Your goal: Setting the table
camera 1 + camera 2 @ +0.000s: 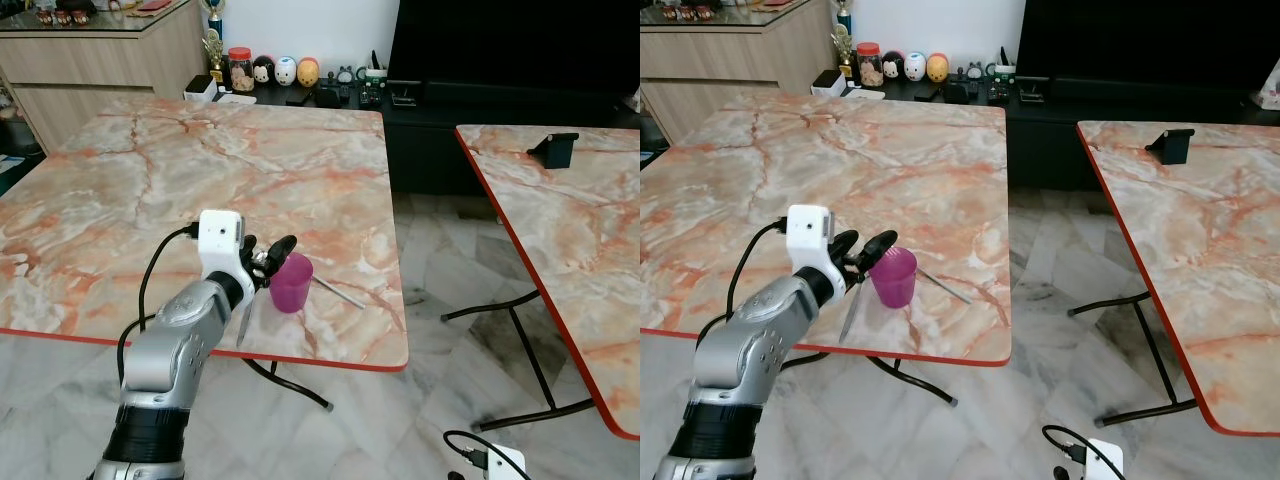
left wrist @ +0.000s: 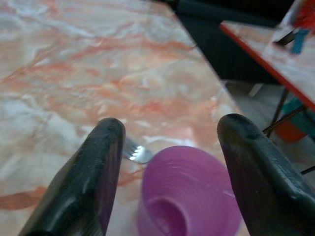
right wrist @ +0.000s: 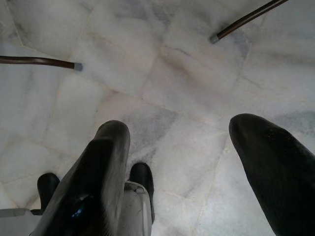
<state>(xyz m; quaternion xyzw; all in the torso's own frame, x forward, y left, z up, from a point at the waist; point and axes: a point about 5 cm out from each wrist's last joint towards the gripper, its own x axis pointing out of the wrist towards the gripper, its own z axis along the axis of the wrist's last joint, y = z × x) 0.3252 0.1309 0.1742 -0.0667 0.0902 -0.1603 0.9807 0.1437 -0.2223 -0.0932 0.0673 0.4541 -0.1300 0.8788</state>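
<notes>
Two marble-patterned desks stand in the room, and the near desk carries the whole setting so far — it is sparse. A purple cup stands upright near the front edge, toward the robot's right corner. Just beside it on the right lies a fork, its tines close to the cup's base in the left wrist view. A thin piece of cutlery lies at the cup's left, partly under the arm; it may be a knife, but I cannot tell.

As a judgement, the task is early to midway: one cup and a couple of utensils are down, no plate or bowl is on the desk, and the other places are bare. The second desk holds only a small dark stand.

The left end effector sits at the cup's rim with its fingers spread apart, both above the rim at the cup's left and not pressing it (whether it is arriving or letting go cannot be read from this moment). The right end effector hangs idle over the floor, fingers apart and holding nothing.

Hard to make out: the cutlery under the left arm is mostly hidden, the fork's handle end is thin and faint, and the small items on the far cabinet — jars and figurines — are too small to name surely.
</notes>
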